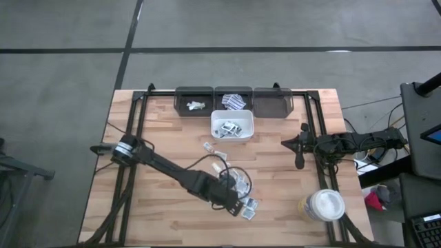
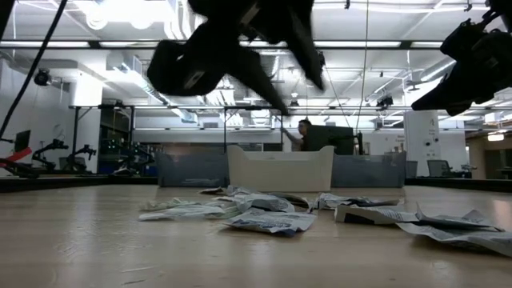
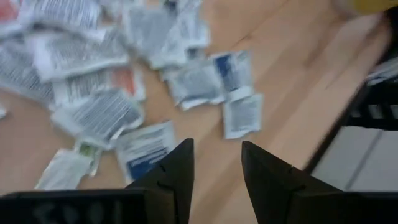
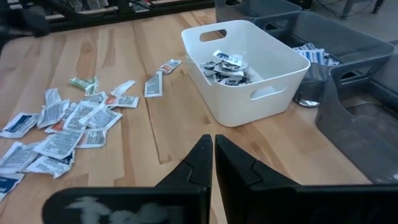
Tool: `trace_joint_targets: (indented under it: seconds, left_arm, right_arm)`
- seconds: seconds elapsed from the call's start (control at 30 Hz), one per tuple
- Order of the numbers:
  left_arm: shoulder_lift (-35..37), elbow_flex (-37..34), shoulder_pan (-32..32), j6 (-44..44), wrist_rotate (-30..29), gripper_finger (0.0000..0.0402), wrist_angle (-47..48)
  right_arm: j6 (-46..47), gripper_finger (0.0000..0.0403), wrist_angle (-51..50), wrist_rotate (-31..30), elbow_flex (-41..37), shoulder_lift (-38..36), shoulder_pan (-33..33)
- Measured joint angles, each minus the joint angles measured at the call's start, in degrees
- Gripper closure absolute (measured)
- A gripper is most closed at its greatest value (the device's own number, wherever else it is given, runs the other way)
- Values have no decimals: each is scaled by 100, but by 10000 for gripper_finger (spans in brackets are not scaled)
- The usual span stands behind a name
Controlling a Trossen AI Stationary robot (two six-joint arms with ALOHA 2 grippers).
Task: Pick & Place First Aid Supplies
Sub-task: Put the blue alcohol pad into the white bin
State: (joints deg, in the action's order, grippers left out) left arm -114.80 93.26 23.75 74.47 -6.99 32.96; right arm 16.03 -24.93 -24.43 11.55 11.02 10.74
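Observation:
The first aid supplies are small flat white sachets with blue-grey print. A loose pile (image 1: 241, 187) lies flat on the wooden table near its near edge; it also shows in the left wrist view (image 3: 99, 115) and the right wrist view (image 4: 68, 127). More sachets lie in the white bin (image 1: 232, 114). My left gripper (image 1: 231, 198) hovers open over the near side of the pile, fingers (image 3: 216, 144) empty and clear of the sachets. My right gripper (image 1: 285, 143) waits shut and empty (image 4: 213, 149) at the table's right side, pointing toward the white bin.
Three dark bins (image 1: 233, 101) stand in a row at the far edge, behind the white bin (image 4: 261, 74); two hold a few sachets. A white round lidded tub (image 1: 324, 204) stands at the near right corner. Single sachets (image 1: 209, 147) lie between bin and pile.

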Motion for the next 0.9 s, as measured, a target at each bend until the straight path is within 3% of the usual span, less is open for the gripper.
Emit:
trace_joint_targets:
  seconds: [0.5,0.9]
  left_arm:
    - [-615,-32,131,844,-58,272,185]
    - [-726,-69,203,1120,-43,299,558]
  right_arm:
    - [2,385,24,44,2,71,0]
    - [2,385,24,43,0,71,0]
